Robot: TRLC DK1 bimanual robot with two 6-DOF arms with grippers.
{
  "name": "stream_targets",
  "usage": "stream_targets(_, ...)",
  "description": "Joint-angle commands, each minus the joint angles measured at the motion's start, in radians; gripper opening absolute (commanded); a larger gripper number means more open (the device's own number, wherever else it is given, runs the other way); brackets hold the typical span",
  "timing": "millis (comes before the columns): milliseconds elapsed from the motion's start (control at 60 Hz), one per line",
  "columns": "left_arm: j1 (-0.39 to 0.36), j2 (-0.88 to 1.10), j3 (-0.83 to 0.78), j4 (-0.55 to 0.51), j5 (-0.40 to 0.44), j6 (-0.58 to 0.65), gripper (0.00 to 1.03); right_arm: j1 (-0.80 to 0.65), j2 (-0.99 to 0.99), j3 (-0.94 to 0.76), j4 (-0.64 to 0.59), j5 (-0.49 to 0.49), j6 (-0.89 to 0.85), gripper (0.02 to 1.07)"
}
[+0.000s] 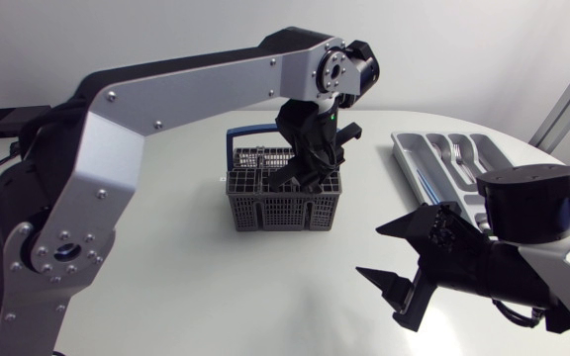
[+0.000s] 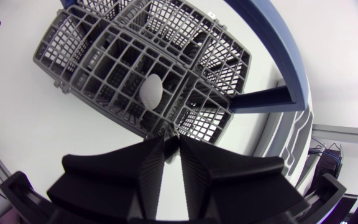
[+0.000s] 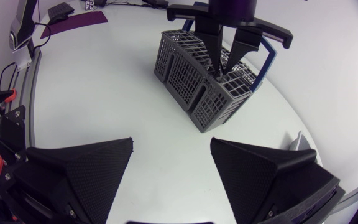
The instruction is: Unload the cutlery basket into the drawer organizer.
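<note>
Plain white round table (image 1: 216,287), a bit glossy, evenly lit. The grey cutlery basket (image 1: 283,203) is parked pretty much dead centre, with its blue handle (image 1: 234,148) toward 12 o'clock. The left gripper (image 2: 171,142) is dipped into the basket from above, fingers squeezed down to a slit, and what looks like a thin metal handle (image 2: 169,138) is pinched at the tips. A spoon (image 2: 151,91) can be spotted in a middle compartment. The drawer organizer (image 1: 409,158) is set at 2 o'clock, with a fork (image 1: 458,153) laid in it. The right gripper (image 1: 367,250) is held at 4 o'clock, spread wide, with nothing gripped.
</note>
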Motion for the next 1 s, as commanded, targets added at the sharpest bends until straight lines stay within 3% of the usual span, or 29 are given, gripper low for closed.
stream_targets(0,0.006,0.013,0.026,-0.016,-0.01,-0.036,0.15,0.009,0.003,-0.032,0.007,0.006,0.022,0.92)
stream_targets(83,0.008,0.013,0.026,-0.013,-0.01,-0.037,0.14,0.009,0.003,-0.032,0.007,0.006,0.022,0.92)
stream_targets(217,0.008,0.008,0.028,-0.005,-0.01,-0.04,0.04,0.009,0.004,-0.032,0.007,0.007,0.022,0.92)
stream_targets(983,-0.002,-0.112,-0.034,0.016,-0.038,-0.034,0.04,0.02,0.011,-0.035,0.015,0.015,0.022,0.92)
